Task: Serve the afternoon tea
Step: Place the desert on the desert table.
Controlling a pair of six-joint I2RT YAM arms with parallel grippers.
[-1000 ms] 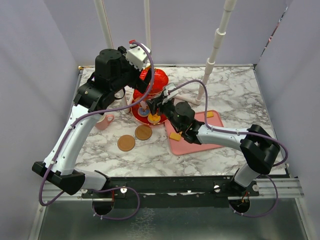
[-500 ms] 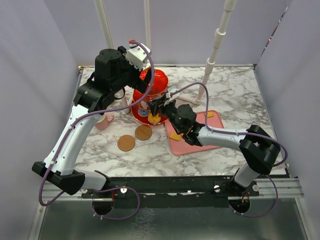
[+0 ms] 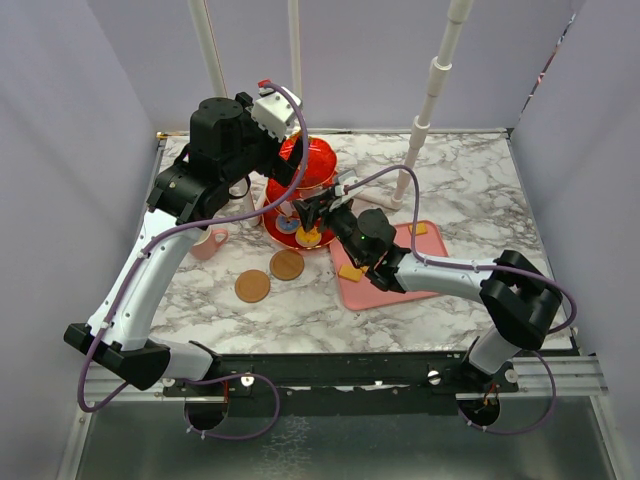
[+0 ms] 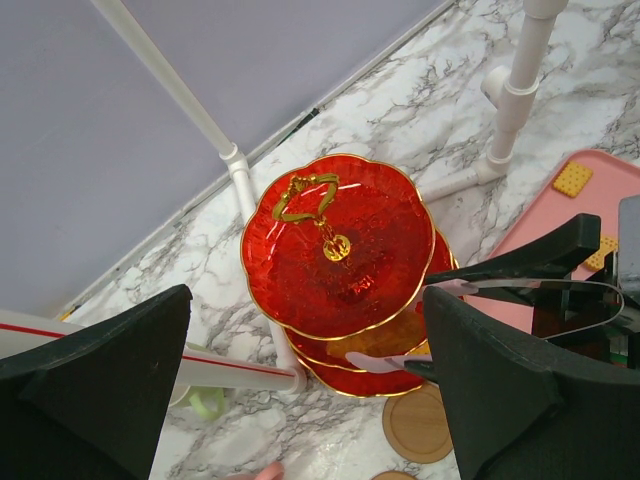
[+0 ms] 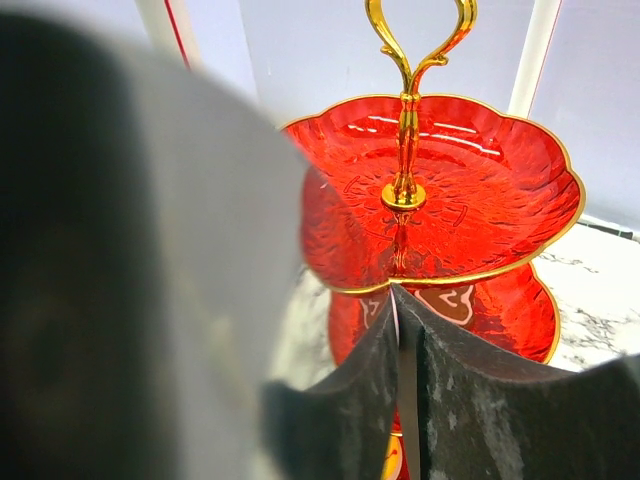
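1. The pink mug point(image 3: 208, 242) stands on the tabletop point(image 3: 470, 170), off to the left of the left fingers point(image 4: 100, 390). Two brown coasters point(image 3: 252, 286) lie bare nearby. The mug looks rigid and light, so its rim or handle is probably the best hold.
2. The left fingers are spread wide and hold nothing. They hover with the red three-tier stand point(image 4: 340, 250) directly beneath the gap between them.
3. The stand looks glossy, stiff and likely brittle, and its scalloped rims look slick. Its gold finial point(image 4: 305, 195), an upright loop, seems the safest place to grip it.
4. The right fingers point(image 5: 470, 420) sit against the stand's lower tiers, below the top plate. I cannot tell how far apart they are or whether they are pinching anything.
5. Right of those fingers, a pink tray point(image 3: 400, 290) carries square cookies point(image 3: 350, 272). These are probably light and crumbly, so a gentle pinch across the edges should suit them.
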